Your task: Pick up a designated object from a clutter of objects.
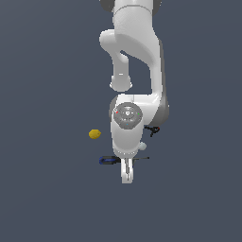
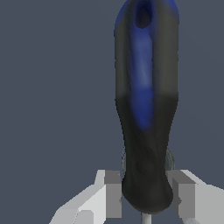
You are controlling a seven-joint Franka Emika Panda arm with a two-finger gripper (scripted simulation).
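Because the pincer (image 2: 146, 197) straddles the screwdriver (image 2: 146, 109) at its handle's black end, above the desk (image 1: 47, 189) near the lemon (image 1: 94, 134), you see jaws flanking it, closed on it.

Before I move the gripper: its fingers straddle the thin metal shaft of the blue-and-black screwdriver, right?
Not quite. The wrist view shows the gripper straddling the black lower end of the blue-and-black screwdriver's handle, not the thin metal shaft. The fingers flank it on both sides, as you said.

Glossy white rounded arm (image 1: 134, 42) with grey joint bands, grey-disc wrist cap, white jaws with grey pads.
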